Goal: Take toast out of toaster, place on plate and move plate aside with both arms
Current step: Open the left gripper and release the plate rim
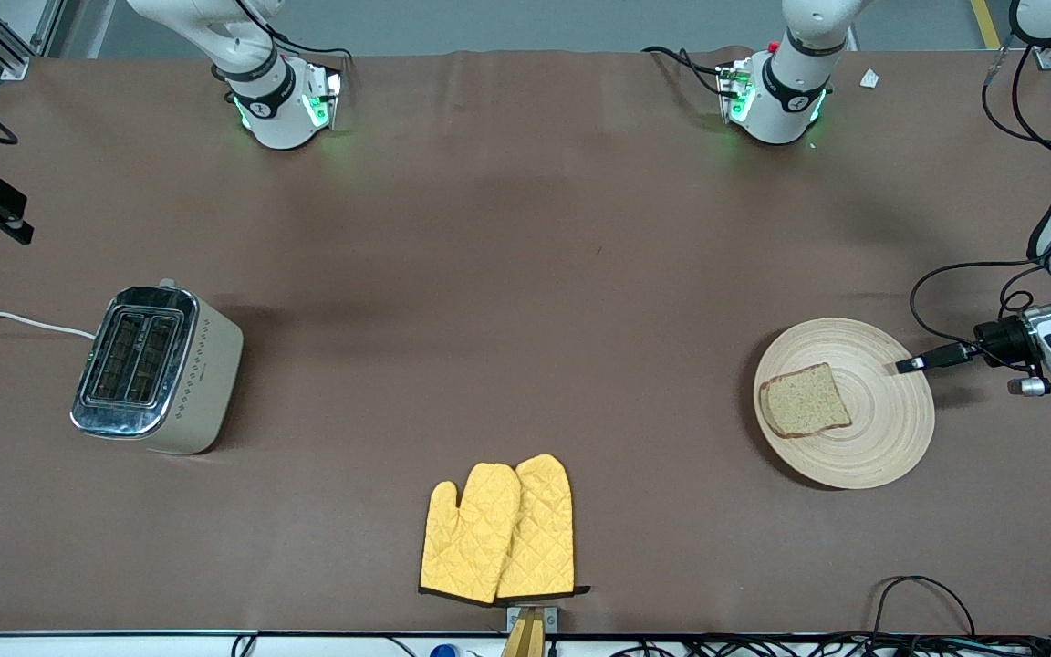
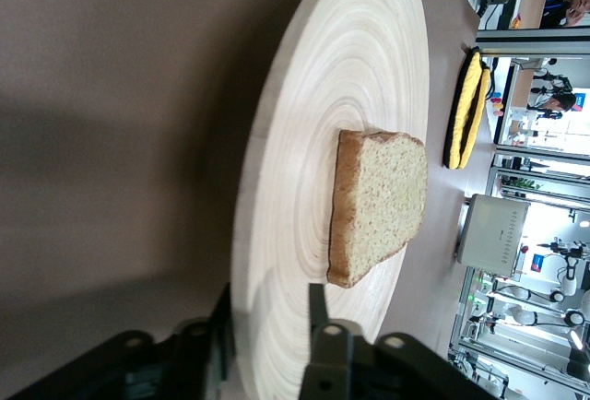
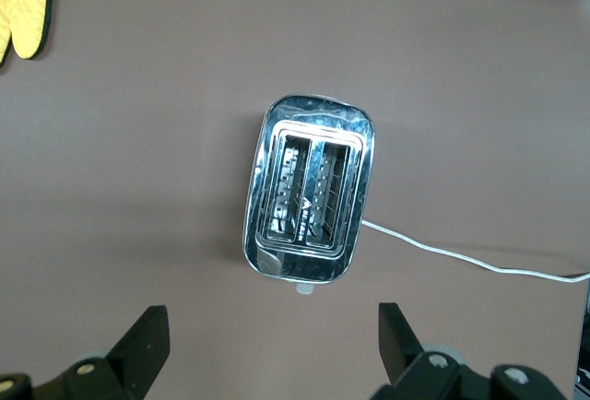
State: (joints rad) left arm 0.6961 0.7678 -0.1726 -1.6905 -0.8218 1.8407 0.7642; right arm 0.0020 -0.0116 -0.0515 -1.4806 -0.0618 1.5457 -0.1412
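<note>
The toast (image 1: pixel 804 400) lies flat on the round light-wood plate (image 1: pixel 886 438), on the half toward the right arm's end. The plate sits at the left arm's end of the table. My left gripper (image 1: pixel 905 365) reaches in level at the plate's edge. In the left wrist view the left gripper (image 2: pixel 269 294) is open, one finger above the plate (image 2: pixel 350 50) and one outside its rim, and the toast (image 2: pixel 383 202) lies free ahead of the fingertips. My right gripper (image 3: pixel 272 345) hangs open and empty high above the table, beside the toaster (image 3: pixel 309 193).
The chrome-topped toaster (image 1: pixel 156 370) stands at the right arm's end, both slots empty, its white cord (image 1: pixel 5 318) running off the table edge. A pair of yellow oven mitts (image 1: pixel 500 529) lies near the front edge at mid-table.
</note>
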